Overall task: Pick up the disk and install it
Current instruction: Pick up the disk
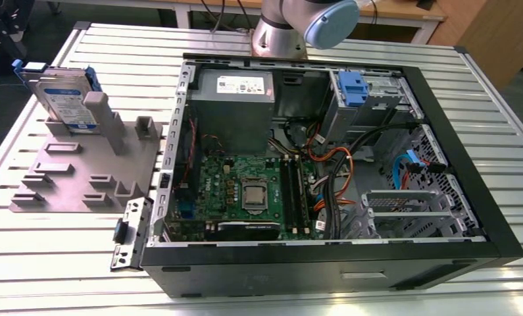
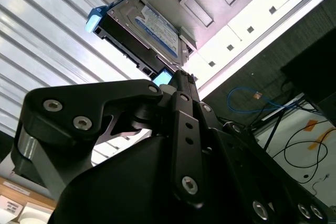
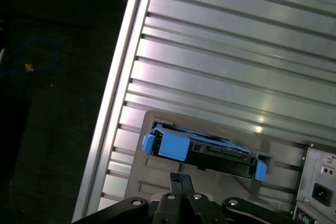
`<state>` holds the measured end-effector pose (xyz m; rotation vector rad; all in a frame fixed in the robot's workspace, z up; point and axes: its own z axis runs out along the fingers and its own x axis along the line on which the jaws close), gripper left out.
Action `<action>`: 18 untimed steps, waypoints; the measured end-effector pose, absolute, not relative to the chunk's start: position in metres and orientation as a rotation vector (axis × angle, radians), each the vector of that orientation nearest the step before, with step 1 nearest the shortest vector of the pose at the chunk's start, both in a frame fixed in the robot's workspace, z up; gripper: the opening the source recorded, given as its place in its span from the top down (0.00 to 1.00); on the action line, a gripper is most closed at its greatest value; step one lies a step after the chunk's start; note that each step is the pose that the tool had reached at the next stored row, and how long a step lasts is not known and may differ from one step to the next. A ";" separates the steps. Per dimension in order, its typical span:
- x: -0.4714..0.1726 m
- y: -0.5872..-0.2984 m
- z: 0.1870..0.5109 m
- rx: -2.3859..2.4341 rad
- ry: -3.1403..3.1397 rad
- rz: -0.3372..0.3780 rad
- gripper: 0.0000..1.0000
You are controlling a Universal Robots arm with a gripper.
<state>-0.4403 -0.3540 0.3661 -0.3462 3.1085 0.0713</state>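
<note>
The disk (image 1: 64, 99) stands on edge in a slot at the back of a grey holder block (image 1: 77, 178), at the exterior view's left. It is silver-grey with a white-and-blue label and a blue carrier frame. Both wrist views look along my gripper (image 3: 178, 180) at the disk (image 3: 205, 148), which lies a short way beyond the tips. In the second wrist view my gripper (image 2: 179, 75) points at the disk (image 2: 147, 30) without touching it. The fingers look shut together with nothing between them.
An open black computer case (image 1: 472, 217) lies flat on the slatted aluminium table (image 1: 112, 39), to the right of the holder. Inside are a motherboard (image 1: 243, 191), a grey power-supply box (image 1: 235, 89), loose cables, and a drive bay with a blue latch (image 1: 353, 89).
</note>
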 end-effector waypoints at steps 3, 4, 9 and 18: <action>-0.440 -0.354 0.366 -0.351 3.108 0.071 0.89; -0.440 -0.354 0.366 -0.352 3.108 0.071 0.89; -0.440 -0.354 0.366 -0.361 3.107 0.071 0.89; -0.440 -0.354 0.366 -0.443 3.098 0.072 0.89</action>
